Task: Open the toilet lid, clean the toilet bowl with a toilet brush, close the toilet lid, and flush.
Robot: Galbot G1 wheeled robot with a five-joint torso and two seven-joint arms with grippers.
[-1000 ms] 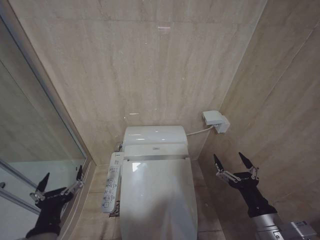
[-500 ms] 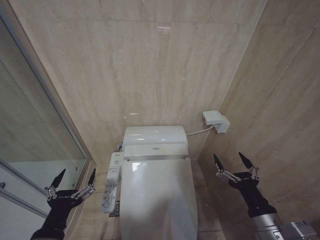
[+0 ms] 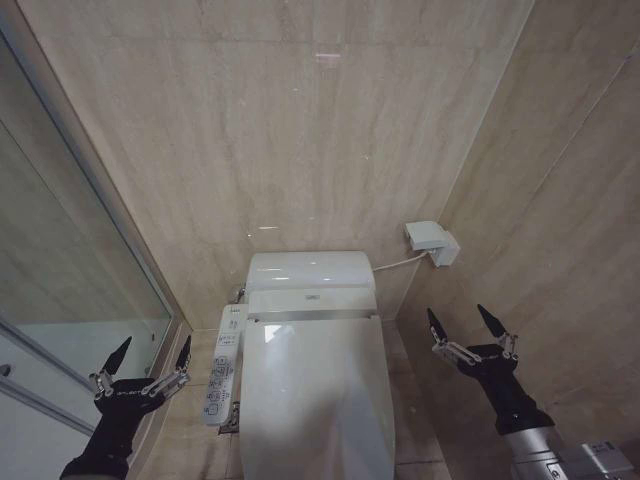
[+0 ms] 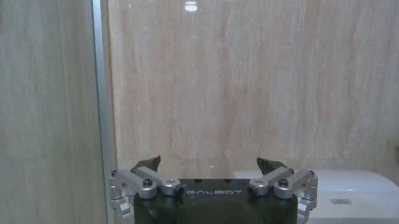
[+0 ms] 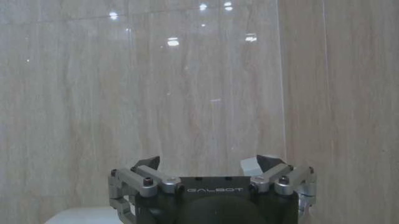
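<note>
Two grippers are held low on either side of the toilet, both with fingers spread and nothing grasped. The left gripper [image 3: 150,357] is placed between the glass partition [image 3: 60,270] and the side control panel [image 3: 224,362]; the right gripper [image 3: 465,325] is raised in the open gap beside the marble side wall [image 3: 580,200]. The toilet lid [image 3: 315,400] lies shut over the bowl. A wall box [image 3: 431,241] is seen from the head camera.
</note>
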